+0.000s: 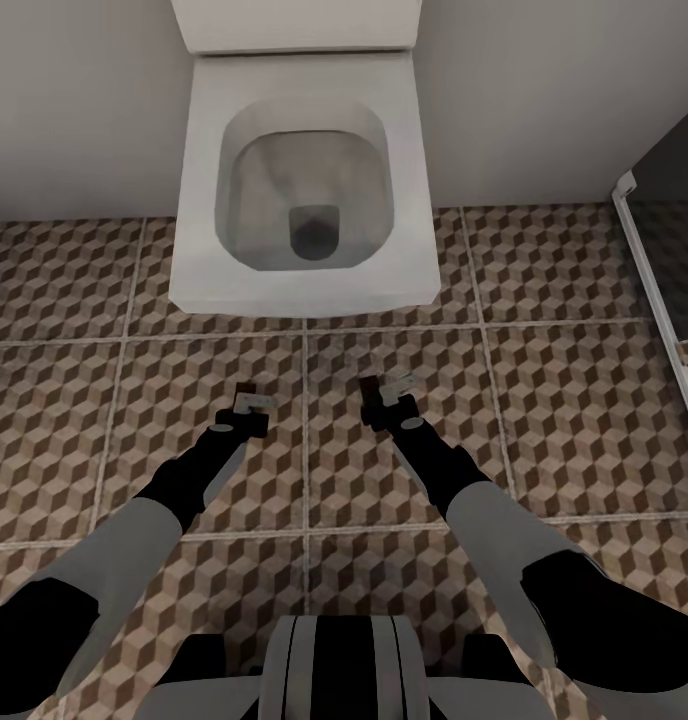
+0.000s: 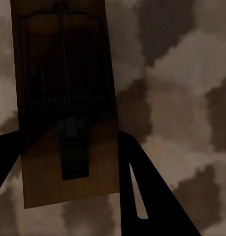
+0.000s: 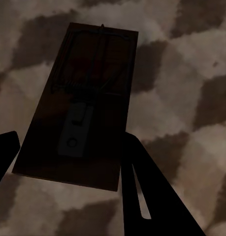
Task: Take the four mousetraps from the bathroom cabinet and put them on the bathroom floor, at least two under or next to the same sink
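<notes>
Mousetrap [image 2: 66,103] lengthwise in left gripper [image 1: 246,403], second mousetrap [image 3: 85,105] in right gripper [image 1: 386,390]

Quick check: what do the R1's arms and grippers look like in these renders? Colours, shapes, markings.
Both arms match: pale grey rounded upper shells, black forearm and wrist sections, a small grey cap at each wrist. The left gripper and right gripper are black; their fingers look like flat tapered blades with a narrow slot. No cables or markings show.

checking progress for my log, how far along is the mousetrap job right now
Done: two traps are out of the cabinet. In hand: the left gripper holds a mousetrap, the right gripper another, over the bathroom floor facing the toilet. Left: setting them down by a sink.
</notes>
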Available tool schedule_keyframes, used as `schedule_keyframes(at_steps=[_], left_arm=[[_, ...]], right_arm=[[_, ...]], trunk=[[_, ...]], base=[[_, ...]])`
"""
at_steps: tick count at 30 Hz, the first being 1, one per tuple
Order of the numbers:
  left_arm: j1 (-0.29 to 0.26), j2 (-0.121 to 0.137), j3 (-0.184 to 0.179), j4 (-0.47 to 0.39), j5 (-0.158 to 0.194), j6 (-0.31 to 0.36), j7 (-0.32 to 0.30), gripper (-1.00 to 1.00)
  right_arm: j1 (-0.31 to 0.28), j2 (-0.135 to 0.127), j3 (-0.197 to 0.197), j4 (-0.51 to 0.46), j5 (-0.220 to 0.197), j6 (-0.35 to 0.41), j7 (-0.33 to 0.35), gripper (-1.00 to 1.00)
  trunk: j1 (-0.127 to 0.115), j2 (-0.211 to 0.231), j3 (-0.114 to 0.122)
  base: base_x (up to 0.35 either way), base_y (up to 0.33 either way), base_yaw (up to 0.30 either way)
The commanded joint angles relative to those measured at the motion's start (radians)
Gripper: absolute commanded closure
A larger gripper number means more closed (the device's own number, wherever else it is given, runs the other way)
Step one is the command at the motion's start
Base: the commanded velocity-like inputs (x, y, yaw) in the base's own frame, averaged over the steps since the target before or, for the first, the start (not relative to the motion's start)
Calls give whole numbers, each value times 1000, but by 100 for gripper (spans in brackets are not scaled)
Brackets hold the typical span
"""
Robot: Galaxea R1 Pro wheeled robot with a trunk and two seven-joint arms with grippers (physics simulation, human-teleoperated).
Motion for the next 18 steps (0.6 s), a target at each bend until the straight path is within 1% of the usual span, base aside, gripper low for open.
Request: schedule_keyframes(at_steps=[1,18], left_arm=[[-1,2,-8,-2,10,4,10,100],[-1,1,-8,6,10,4,10,100]], right_arm=[[0,0,4,3,3,7,-6,100],[0,0,4,4,3,7,-6,100]], trunk=[[0,0,-1],[0,0,-1]], base=[[0,0,0],[0,0,0]])
